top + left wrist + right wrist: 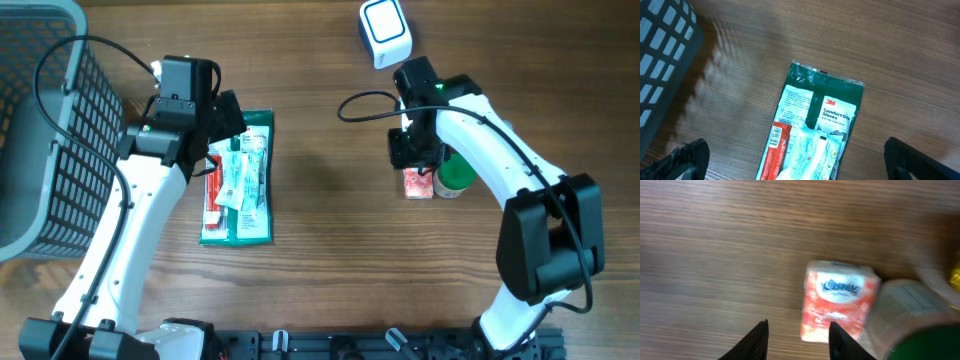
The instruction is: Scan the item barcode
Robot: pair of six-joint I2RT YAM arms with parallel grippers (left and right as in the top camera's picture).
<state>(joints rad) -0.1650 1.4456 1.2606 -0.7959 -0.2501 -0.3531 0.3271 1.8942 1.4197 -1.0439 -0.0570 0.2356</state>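
You had the white, blue-faced scanner (385, 32) lying near the far edge. The orange Kleenex pack (837, 300) lay flat, logo up, touching the green-capped bottle (455, 178). The green gloves packet (240, 180) lay well apart.

From overhead we only get part of the Kleenex pack (417, 185) and the green-lidded jar (457, 179); the right arm (488, 138) covers the rest. The basket (60, 150) runs off the left edge. Left wrist view chops the bottom off the 3M glove pack (826, 117). Right wrist view is blurry, and we can't tell what the yellow thing (955, 276) at its edge is.
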